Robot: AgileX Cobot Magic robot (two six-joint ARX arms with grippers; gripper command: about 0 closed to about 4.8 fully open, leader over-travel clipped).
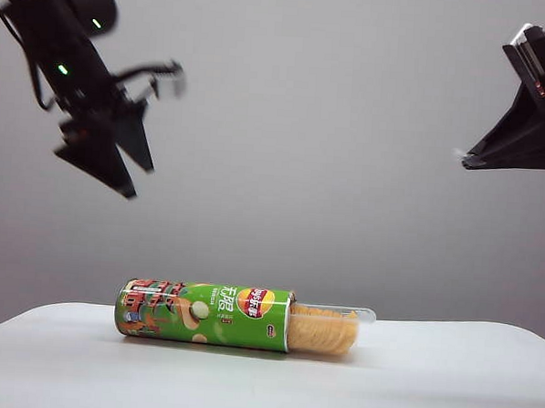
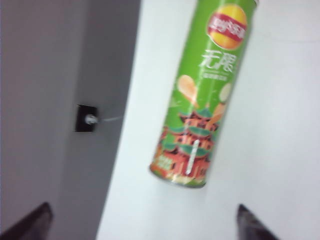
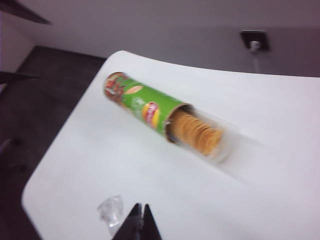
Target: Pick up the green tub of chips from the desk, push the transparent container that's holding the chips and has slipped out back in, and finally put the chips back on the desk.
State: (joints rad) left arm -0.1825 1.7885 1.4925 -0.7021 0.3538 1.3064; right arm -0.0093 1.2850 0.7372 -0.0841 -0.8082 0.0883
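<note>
Plain grey wall behind, and the white desk (image 1: pixel 446 378) spreads across the foreground. The green tub of chips (image 1: pixel 203 315) lies on its side at the centre, its open end at 3 o'clock, where the transparent container (image 1: pixel 334 328) sticks out with the chips (image 1: pixel 322 333) inside. The left gripper (image 1: pixel 132 174) hangs high at 10 o'clock, jaws wide apart, holding nothing. The right gripper (image 1: pixel 465 159) hovers at 2 o'clock, fingers pressed together, empty.
</note>
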